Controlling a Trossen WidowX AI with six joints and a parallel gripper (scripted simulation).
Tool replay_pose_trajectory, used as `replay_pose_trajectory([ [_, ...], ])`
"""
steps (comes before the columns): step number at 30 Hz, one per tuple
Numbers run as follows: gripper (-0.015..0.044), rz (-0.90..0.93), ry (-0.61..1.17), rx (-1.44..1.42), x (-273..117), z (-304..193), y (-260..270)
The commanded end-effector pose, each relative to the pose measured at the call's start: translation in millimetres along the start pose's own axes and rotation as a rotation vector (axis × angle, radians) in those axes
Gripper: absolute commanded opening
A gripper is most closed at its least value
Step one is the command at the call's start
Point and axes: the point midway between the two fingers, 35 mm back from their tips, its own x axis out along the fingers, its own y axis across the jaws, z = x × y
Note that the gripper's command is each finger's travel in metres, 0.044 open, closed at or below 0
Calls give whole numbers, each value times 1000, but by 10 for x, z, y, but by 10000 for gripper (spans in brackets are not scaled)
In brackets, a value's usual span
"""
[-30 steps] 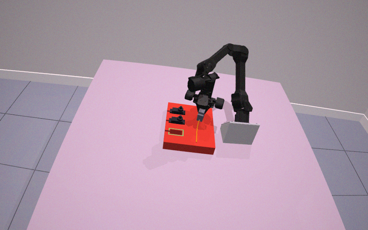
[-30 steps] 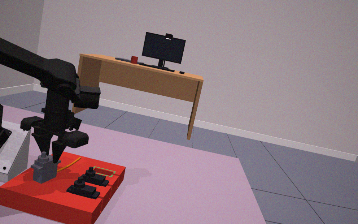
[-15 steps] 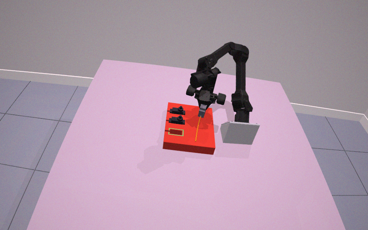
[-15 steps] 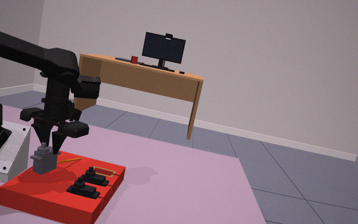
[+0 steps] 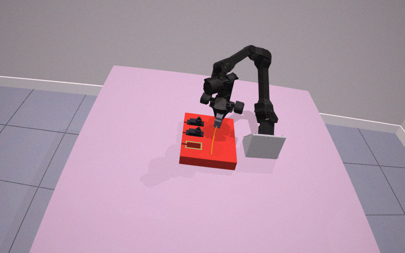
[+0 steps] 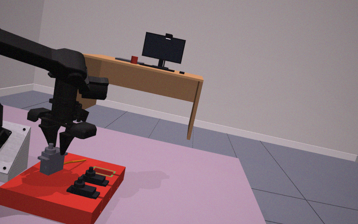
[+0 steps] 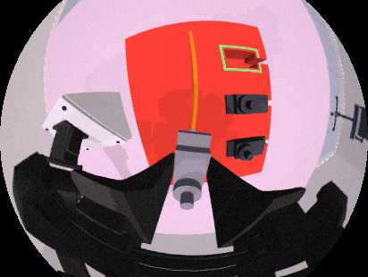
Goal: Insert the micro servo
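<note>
The loose grey micro servo (image 5: 218, 123) (image 6: 52, 164) (image 7: 192, 167) is held upright, its output shaft up, a little above the red deck (image 5: 225, 150) (image 6: 39, 203) (image 7: 149, 54). My gripper (image 5: 220, 115) (image 6: 57, 150) (image 7: 191, 159) is shut on its body, one finger at each side. Its orange cable (image 5: 212, 143) (image 6: 75, 160) (image 7: 195, 85) sticks out towards the deck's front edge in the top view. The green-outlined empty pocket (image 5: 193, 145) (image 6: 104, 171) (image 7: 237, 57) is at the deck's front left there, its side notch facing left. The servo's length lies roughly crosswise to the pocket.
Two black servos (image 5: 195, 121) (image 5: 194, 132) sit in the deck in a row behind the pocket in the top view. The grey sloped arm base (image 5: 264, 146) (image 6: 15, 150) (image 7: 100, 112) stands right of the deck there. A desk with a monitor is in the background.
</note>
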Motion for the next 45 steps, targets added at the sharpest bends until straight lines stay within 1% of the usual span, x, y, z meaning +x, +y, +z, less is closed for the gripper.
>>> replay_pose_trajectory([
  [1, 0, -5, -1, -2, -8, 52, -26],
  [24, 0, -5, -8, -1, -15, 1070, 230],
  [30, 0, -5, -8, 16, -16, 1137, 248],
  [45, 0, -3, -9, 491, -16, 1137, 248],
])
